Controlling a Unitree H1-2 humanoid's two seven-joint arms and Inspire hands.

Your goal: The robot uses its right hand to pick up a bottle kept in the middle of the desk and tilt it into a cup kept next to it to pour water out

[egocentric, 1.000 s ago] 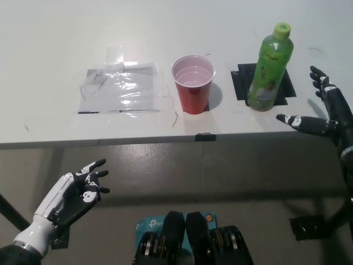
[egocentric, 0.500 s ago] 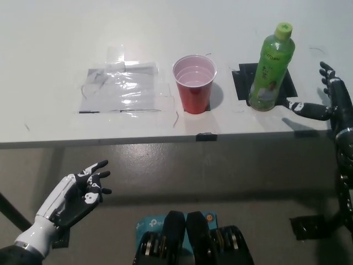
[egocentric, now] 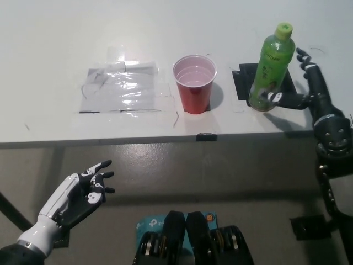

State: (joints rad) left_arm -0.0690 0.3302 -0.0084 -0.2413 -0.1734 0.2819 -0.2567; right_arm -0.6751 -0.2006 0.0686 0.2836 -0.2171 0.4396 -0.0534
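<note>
Right hand (egocentric: 306,91), fingers spread wide, sits at the bottle's (egocentric: 271,67) three o'clock, ready to grasp. Cup (egocentric: 193,83) waits at its nine o'clock. Left hand (egocentric: 84,190) rests open, low.

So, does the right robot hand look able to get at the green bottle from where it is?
Probably yes. The right robot hand is open right beside the green bottle, nothing between them. The red cup stands clear on the bottle's far side. The left robot hand rests below the desk edge.
</note>
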